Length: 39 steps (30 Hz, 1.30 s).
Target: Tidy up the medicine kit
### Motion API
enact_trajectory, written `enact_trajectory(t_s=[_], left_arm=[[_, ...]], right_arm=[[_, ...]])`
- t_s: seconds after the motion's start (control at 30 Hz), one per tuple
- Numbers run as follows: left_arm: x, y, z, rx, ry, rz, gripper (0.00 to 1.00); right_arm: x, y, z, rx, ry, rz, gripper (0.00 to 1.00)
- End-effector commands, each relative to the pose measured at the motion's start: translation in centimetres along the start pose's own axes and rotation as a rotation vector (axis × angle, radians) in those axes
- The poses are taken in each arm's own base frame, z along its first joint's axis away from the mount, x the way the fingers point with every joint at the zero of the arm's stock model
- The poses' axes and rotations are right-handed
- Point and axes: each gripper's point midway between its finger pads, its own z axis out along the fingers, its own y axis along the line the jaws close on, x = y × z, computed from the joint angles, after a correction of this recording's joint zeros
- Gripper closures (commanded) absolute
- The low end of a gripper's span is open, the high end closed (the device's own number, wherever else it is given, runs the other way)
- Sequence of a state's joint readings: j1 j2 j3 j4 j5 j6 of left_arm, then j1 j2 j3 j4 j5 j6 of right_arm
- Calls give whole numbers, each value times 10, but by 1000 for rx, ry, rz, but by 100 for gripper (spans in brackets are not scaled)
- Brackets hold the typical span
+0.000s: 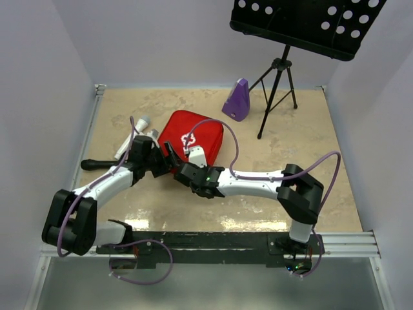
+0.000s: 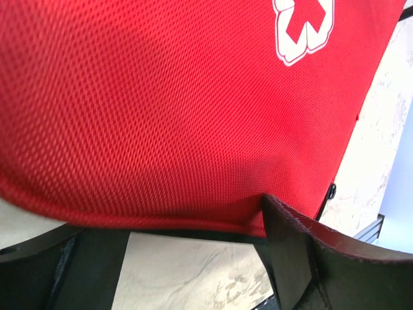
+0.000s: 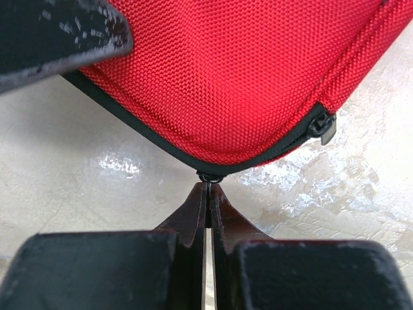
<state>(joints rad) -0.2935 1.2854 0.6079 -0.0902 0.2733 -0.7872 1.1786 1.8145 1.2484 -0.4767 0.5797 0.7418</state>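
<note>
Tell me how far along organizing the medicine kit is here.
Late, it seems. Done: the medicine kit lies almost zipped shut. In hand: the right gripper, jaws nearly together, pinches a zipper pull at the kit's corner; the left gripper, jaws apart, sits at its edge. Left: closing the last bit of the zipper.

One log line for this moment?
medicine kit almost closed | left claw open at its edge | right claw shut on zipper pull
</note>
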Motion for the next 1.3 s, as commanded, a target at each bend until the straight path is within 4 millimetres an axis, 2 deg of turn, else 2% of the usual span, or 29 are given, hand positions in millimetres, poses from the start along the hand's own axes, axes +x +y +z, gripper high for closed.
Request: enact_trajectory(t_s=[0.0, 0.17, 0.33, 0.57, 0.73, 0.8, 0.93, 1.0, 1.13, 1.2, 1.27], left_arm=[[-46, 11, 12, -124, -169, 4, 22], [-52, 42, 10, -238, -182, 4, 48], [-54, 67, 3, -263, -221, -34, 55], [-57, 67, 7, -261, -212, -34, 56], [-63, 71, 7, -263, -220, -45, 58], [-63, 76, 9, -264, -213, -60, 62], [-64, 84, 13, -268, -202, -88, 81], [-65, 86, 14, -272, -198, -93, 84], [-65, 85, 13, -272, -198, -89, 82], [-67, 80, 12, -258, -186, -77, 71], [-66, 75, 12, -244, -159, -71, 58]], right_arm=[[40, -21, -11, 31, 109, -16, 100], [52, -55, -14, 104, 115, 32, 100], [52, -81, -13, 102, 129, 121, 100], [45, -82, -18, 92, 124, 117, 100], [42, -93, -26, 85, 119, 122, 100], [46, -96, -28, 91, 131, 118, 100], [52, -100, -36, 80, 154, 119, 100], [53, -102, -38, 80, 156, 128, 100], [53, -105, -38, 107, 155, 146, 100], [51, -105, -39, 106, 148, 146, 88], [40, -102, -44, 85, 119, 161, 66]])
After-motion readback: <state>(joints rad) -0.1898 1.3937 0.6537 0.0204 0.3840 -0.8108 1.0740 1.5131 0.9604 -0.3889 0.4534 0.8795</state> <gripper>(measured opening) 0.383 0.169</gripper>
